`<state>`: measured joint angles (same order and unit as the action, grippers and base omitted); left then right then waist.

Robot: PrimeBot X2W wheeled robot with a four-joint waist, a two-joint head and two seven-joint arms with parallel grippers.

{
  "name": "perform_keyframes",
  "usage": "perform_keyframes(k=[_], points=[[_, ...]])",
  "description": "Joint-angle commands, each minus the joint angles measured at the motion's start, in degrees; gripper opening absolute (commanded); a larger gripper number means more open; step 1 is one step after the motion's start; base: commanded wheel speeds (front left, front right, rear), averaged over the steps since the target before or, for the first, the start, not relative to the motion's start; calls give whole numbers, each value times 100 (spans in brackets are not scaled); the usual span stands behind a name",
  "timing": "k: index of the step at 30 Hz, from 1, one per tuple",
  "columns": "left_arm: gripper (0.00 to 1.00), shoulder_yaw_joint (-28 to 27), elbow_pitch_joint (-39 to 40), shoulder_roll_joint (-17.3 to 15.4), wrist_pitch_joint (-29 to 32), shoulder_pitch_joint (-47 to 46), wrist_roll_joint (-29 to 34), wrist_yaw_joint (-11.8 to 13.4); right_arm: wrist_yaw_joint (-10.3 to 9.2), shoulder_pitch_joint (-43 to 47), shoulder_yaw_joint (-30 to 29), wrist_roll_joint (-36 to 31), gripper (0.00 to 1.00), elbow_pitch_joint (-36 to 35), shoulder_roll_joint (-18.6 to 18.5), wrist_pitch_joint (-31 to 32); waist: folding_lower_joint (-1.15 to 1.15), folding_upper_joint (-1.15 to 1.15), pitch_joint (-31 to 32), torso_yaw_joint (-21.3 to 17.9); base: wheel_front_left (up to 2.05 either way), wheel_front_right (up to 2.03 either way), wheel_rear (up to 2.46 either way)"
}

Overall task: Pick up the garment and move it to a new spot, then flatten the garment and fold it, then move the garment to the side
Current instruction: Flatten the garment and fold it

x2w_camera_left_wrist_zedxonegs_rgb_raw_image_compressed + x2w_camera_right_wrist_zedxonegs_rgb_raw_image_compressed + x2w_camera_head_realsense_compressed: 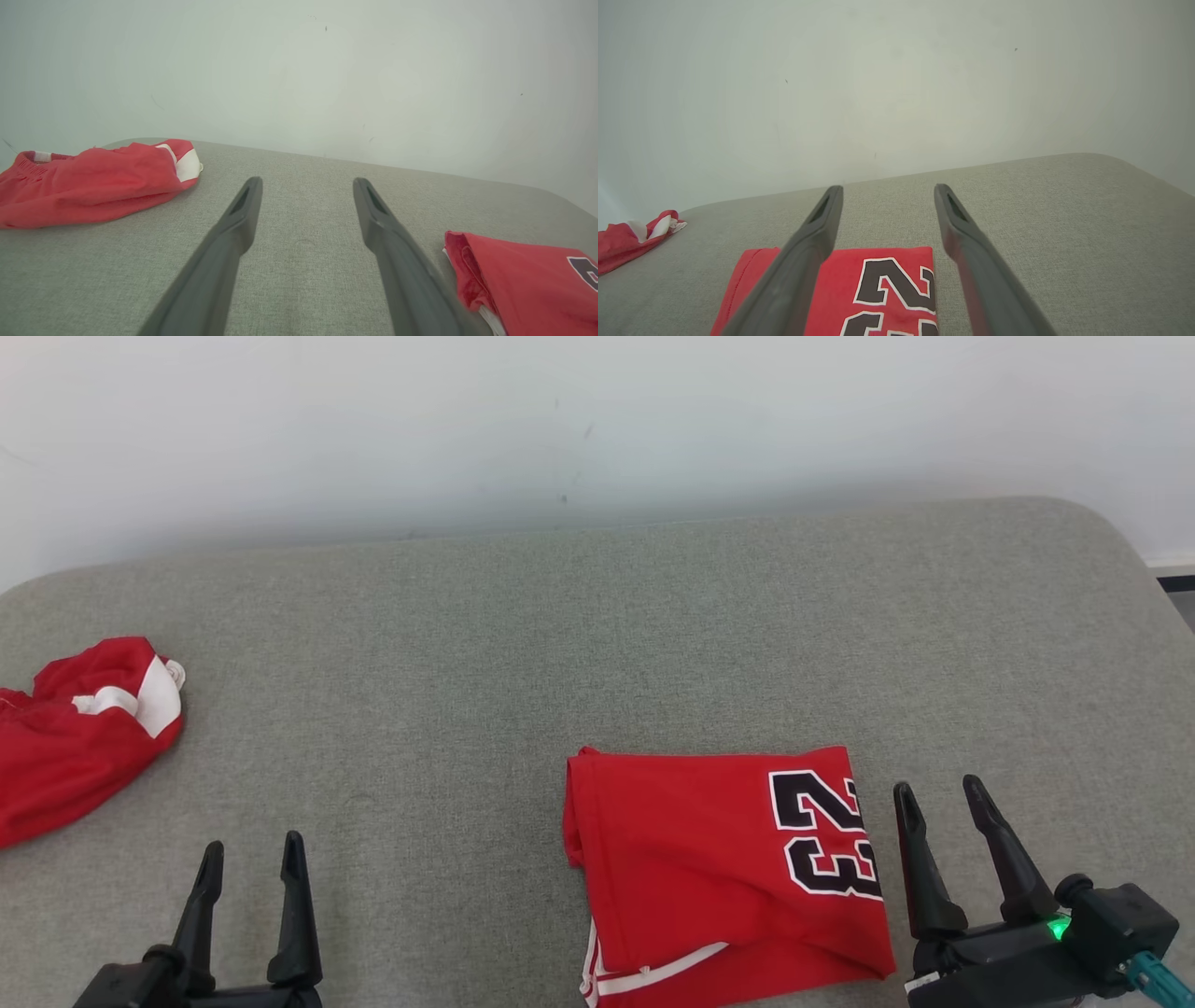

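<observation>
R hand [936,786] nr folded jersey [709,868] on cushion [560,644]

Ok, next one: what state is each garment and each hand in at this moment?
Folded jersey: folded into a flat rectangle, number facing up, nothing gripping it.
Crumpled garment: bunched in a heap at the padded surface's left edge.
Left hand: open, empty.
Right hand: open, empty, just beside the jersey's right edge.

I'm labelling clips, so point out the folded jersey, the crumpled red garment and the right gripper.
folded jersey [691,859], head view, plain red middle
crumpled red garment [65,756], head view, red body
right gripper [936,785], head view, midway between fingertips
</observation>
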<state>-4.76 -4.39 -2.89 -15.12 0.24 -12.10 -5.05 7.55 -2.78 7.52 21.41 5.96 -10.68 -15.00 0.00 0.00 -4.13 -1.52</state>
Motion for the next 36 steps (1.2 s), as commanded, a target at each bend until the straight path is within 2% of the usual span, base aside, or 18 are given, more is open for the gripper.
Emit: perform_keyframes(k=[1,7,15,21,25,36], points=[[100,-2,25,0,-3,41,71,10,-14,54,-19,-52,100,-34,24,-22,0,0,6,-6,0,0,0],[100,173,-30,1,-3,67,34,-48,-14,109,-13,-155,100,-40,88,-23,0,0,46,15,0,0,0],[100,1649,-531,-2,-3,43,90,-230,-14,93,-4,-203,100,0,60,-23,0,0,58,74,0,0,0],[100,2789,-1081,-7,-3,-205,-29,-236,-14,-4,17,-184,100,34,60,-24,0,0,-50,-16,0,0,0],[100,3306,-1446,-13,-3,-421,-138,-233,-14,-56,62,-170,100,58,80,-24,0,0,-145,-136,0,0,0],[100,3521,-2161,-29,-3,-837,-365,-235,-14,-156,37,-138,100,74,123,-24,0,0,-339,-401,0,0,0]])
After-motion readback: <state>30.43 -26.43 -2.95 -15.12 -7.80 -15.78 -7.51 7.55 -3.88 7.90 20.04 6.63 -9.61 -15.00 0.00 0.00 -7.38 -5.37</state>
